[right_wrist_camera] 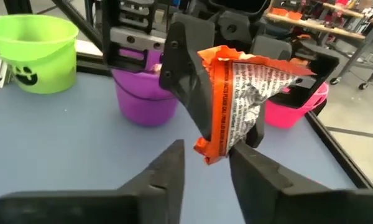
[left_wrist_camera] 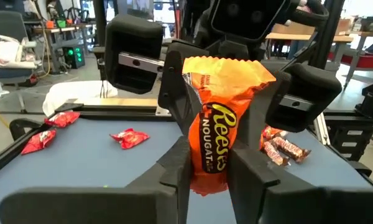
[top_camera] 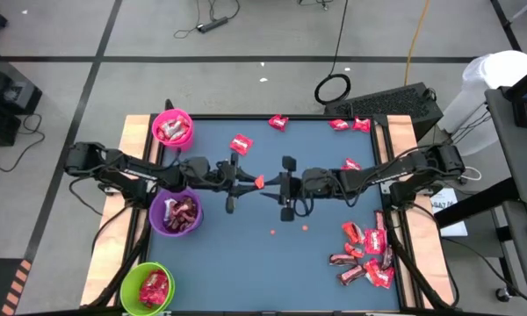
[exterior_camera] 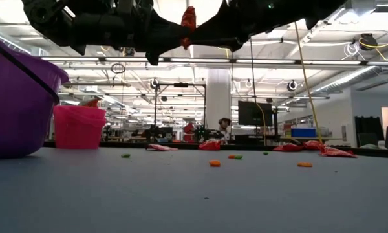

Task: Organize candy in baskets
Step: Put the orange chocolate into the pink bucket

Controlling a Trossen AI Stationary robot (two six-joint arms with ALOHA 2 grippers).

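Mid-air hand-over above the middle of the blue table (top_camera: 246, 263). An orange Reese's Nougat wrapper (left_wrist_camera: 221, 134) hangs between the two grippers, which face each other tip to tip. The left gripper (left_wrist_camera: 205, 168) has its fingers pressed against both sides of the wrapper's lower half. In the right wrist view, the right gripper (right_wrist_camera: 205, 155) has its fingers slightly parted, with the wrapper's crimped end just at their tips; whether they touch it cannot be told.

Behind the left gripper, along its arm's side, stand the pink basket (top_camera: 172, 128), purple basket (top_camera: 176, 213) and lime green basket (top_camera: 147, 288), each containing candy. A pile of red and brown candy (top_camera: 366, 253) lies beside the right arm, with loose red pieces (top_camera: 277, 122) scattered past both grippers.
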